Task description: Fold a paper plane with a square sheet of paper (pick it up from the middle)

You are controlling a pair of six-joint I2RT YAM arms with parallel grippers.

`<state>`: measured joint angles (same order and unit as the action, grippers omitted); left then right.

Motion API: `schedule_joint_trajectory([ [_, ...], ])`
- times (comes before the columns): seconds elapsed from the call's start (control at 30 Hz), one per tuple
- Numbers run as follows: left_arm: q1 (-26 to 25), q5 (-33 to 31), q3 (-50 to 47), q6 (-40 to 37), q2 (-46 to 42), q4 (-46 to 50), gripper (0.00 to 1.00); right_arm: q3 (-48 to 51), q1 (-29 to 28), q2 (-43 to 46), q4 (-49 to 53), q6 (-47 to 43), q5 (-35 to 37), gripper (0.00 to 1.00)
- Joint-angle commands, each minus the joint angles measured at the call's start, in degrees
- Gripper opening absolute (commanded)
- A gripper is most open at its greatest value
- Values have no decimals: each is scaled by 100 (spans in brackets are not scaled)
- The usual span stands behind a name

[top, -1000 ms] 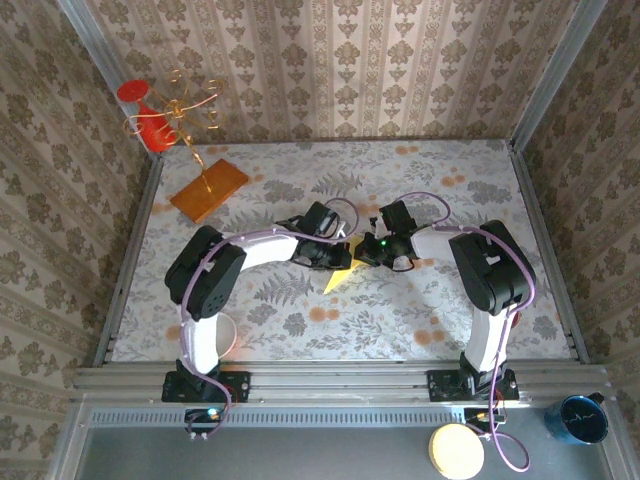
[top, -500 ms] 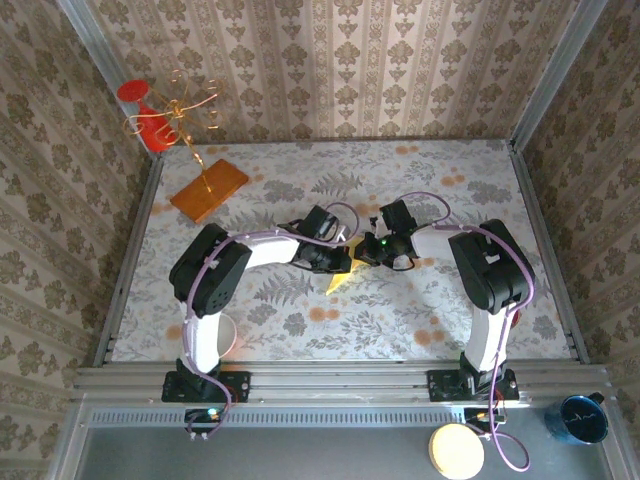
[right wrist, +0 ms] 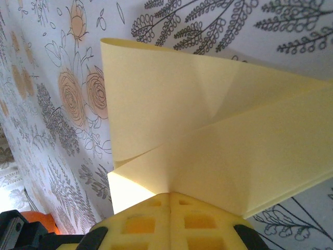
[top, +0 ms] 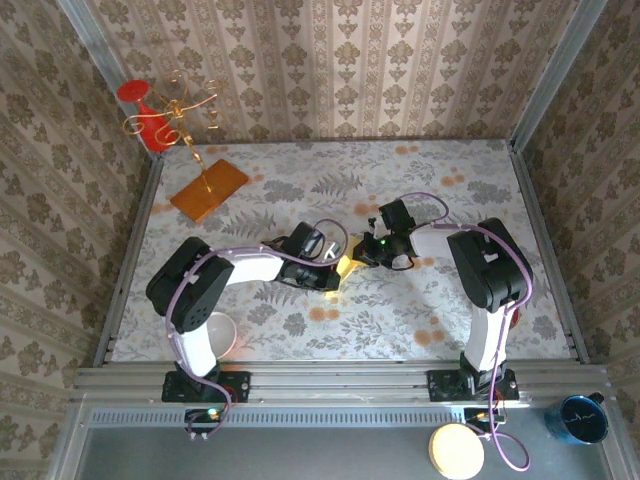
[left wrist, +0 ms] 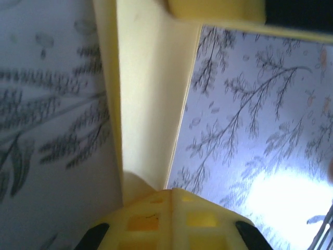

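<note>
In the top view the left arm has swung down and left over the last second, its elbow now nearer the frame's lower left, and the left gripper (top: 334, 270) has slid with it; the yellow wedge of the square sheet of paper (top: 346, 265) that poked out below the two wrists has shrunk to a small patch just right of centre, pinched between that gripper and the right gripper (top: 364, 253). I read this as a crease being drawn or tightened, so folding is under way but no dart shape shows yet. The orange board (top: 208, 188) with its gold wire stand (top: 185, 105) sits well apart at upper left, the white bowl (top: 222, 335) lies by the left arm's lower link; neither blocks the work, though the crowded wrists hide most of the sheet. In the left wrist view the fingers (left wrist: 156, 219) at the bottom edge are clenched on a narrow folded strip of the sheet (left wrist: 148, 94) running up the frame. In the right wrist view the gripper (right wrist: 169, 200) is clamped on the sheet (right wrist: 208, 120), its layers fanning to the upper right above the flowered table (right wrist: 62, 94)
</note>
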<state>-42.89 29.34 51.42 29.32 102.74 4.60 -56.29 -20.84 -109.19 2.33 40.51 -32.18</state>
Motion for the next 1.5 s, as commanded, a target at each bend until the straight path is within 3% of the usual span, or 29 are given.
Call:
schedule_joint_trajectory([
  [0.0, 111, 232, -149, -36, -374, 783, 0, -16, 54, -74, 664, -193, 447, 3],
  [0.17, 410, 15, 28, 98, -1158, 762, 4, -221, -58, 546, 1003, -342, 316, 14],
  [0.27, 739, -329, -131, 239, -1650, 744, 12, -341, -150, 878, 1374, -321, 520, 33],
  [0.37, 1132, -626, -389, 382, -2102, 744, 21, -411, -307, 1165, 1839, -186, 1101, 51],
  [0.53, 1645, -1089, -830, 602, -2696, 757, 41, -578, -694, 1404, 2492, 408, 2353, 61],
  [0.73, 2057, -1280, -1169, 591, -2924, 615, 67, -818, -1271, 1209, 2754, 1284, 3358, 61],
  [0.8, 2059, -1310, -1249, 519, -2976, 542, 76, -884, -1334, 1073, 2671, 1500, 3357, 53],
  [0.93, 2066, -1440, -1370, 374, -3088, 538, 85, -1192, -1435, 757, 2595, 1648, 3385, 52],
  [1.13, 2066, -1379, -1465, 208, -3124, 516, 93, -1437, -1528, 424, 2755, 1866, 3480, 53],
  [1.47, 2066, -1300, -1416, 174, -2937, 455, 97, -1154, -1563, 839, 2991, 2207, 3828, 42],
])
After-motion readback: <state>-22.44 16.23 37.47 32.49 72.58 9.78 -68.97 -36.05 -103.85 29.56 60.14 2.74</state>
